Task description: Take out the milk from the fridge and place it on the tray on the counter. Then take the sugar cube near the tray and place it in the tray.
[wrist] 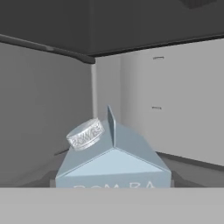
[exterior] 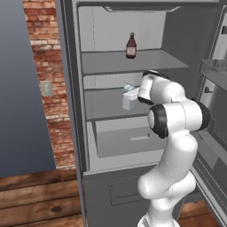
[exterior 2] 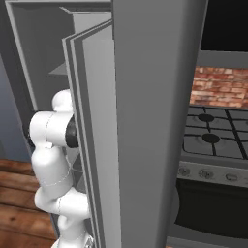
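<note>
Milk [exterior: 130, 97] upright on fridge [exterior: 88, 111] middle shelf, below brown bottle [exterior: 131, 46]. Tool right at carton, grip state impossible to tell. Risk: carton tipping or slipping out if squeezed near gabled top.

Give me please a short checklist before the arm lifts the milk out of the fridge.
1. Fridge door open: ok.
2. Milk upright on the middle shelf: ok.
3. Tool lined up on the milk, carton centred close ahead in the hand view: ok.
4. Tool closed firmly on the carton: cannot tell, the fingers are hidden.
5. Brown bottle away from the path, one shelf higher: ok.
6. Tray ready on the counter: cannot tell.
</note>
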You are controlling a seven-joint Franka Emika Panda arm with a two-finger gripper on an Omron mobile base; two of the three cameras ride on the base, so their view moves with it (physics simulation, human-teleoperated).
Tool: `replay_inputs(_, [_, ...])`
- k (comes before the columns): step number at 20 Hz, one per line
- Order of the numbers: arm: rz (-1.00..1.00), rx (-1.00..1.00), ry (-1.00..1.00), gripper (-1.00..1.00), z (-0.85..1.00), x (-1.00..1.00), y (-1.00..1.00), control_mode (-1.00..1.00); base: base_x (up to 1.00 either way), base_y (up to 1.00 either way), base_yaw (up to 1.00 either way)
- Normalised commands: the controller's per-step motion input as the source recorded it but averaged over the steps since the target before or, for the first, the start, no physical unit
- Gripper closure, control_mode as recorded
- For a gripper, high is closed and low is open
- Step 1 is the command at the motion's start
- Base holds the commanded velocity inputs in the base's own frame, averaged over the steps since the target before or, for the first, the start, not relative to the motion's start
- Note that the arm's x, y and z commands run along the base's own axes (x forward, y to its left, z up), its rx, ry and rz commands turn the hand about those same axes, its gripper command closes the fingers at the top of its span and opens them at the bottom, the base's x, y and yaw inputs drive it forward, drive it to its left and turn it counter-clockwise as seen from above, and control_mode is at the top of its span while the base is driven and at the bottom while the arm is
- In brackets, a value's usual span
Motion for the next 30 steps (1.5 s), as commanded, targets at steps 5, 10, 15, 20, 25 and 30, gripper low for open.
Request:
replay_inputs(5, [-0.07,0.00,-0.01,1.00,0.00,-0.44,0.54,-1.00,0.00,0.00,0.00])
replay_inputs(10, [-0.06,-0.01,-0.04,1.00,0.00,-0.54,0.43,-1.00,0.00,0.00,0.00])
replay_inputs(15, [-0.13,-0.03,0.00,1.00,0.08,-0.64,0.59,-1.00,0.00,0.00,0.00])
replay_inputs(20, [-0.18,-0.02,-0.03,1.00,0.16,-0.63,0.10,-1.00,0.00,0.00,0.00])
replay_inputs(25, [-0.18,0.00,-0.03,1.00,0.21,-0.97,-0.38,-1.00,0.00,0.00,0.00])
replay_inputs(30, [-0.18,0.00,-0.03,1.00,0.35,-1.00,-0.32,-1.00,0.00,0.00,0.00])
